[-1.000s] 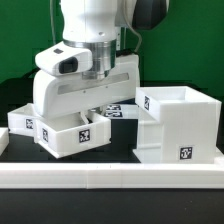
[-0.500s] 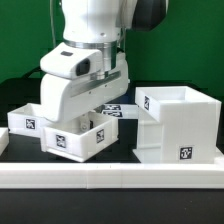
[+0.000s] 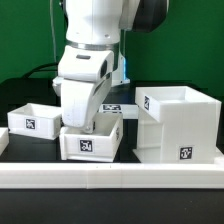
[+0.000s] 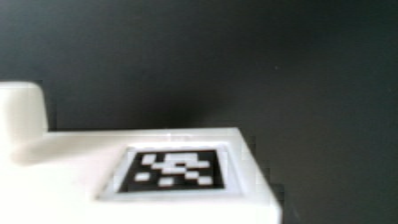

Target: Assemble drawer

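Lower centre, gripper (image 3: 86,112) has swung tray (image 3: 90,144) round, tag now facing cam, nearer housing (image 3: 182,122). Grip itself hidden, prob. pinching tray's wall. Slotting-in comes next, I'd say.

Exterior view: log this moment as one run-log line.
end effector: shut on middle tray | middle tray: level | second tray: exterior view's left | housing: exterior view's right

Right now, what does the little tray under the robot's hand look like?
The tray is a small open-top box of white plastic, with a black-and-white square tag on its front wall. It sits upright on the black table, between the other tray and the housing. The jaws reach down into it and seem to grip its wall.
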`<state>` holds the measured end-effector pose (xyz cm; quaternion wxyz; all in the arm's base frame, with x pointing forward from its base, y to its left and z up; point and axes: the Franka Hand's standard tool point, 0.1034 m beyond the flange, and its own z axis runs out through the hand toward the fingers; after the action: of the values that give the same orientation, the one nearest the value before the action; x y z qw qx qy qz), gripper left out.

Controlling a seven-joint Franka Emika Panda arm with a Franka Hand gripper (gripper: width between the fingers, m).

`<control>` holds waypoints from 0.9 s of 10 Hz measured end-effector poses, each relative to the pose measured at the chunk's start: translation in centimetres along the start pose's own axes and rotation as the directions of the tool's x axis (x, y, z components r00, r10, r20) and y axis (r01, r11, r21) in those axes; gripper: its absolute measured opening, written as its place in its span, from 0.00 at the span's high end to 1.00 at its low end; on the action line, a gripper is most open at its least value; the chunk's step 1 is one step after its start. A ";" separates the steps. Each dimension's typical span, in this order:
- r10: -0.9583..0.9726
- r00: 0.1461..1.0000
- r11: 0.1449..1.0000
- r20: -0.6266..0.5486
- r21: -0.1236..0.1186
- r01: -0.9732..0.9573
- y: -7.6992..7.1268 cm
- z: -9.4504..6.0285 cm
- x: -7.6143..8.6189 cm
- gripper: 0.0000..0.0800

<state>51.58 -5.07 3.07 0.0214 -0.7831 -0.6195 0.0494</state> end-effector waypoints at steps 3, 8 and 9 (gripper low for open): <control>-0.164 0.986 0.986 0.018 -0.010 0.164 0.5 0.2 0.0 0.95; -0.167 0.986 0.985 0.022 -0.024 0.168 0.7 0.5 0.1 0.95; -0.177 0.984 0.984 0.024 -0.027 0.177 0.8 0.6 0.1 0.95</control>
<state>52.30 -5.13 2.43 0.0076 -0.7246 -0.6875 0.0470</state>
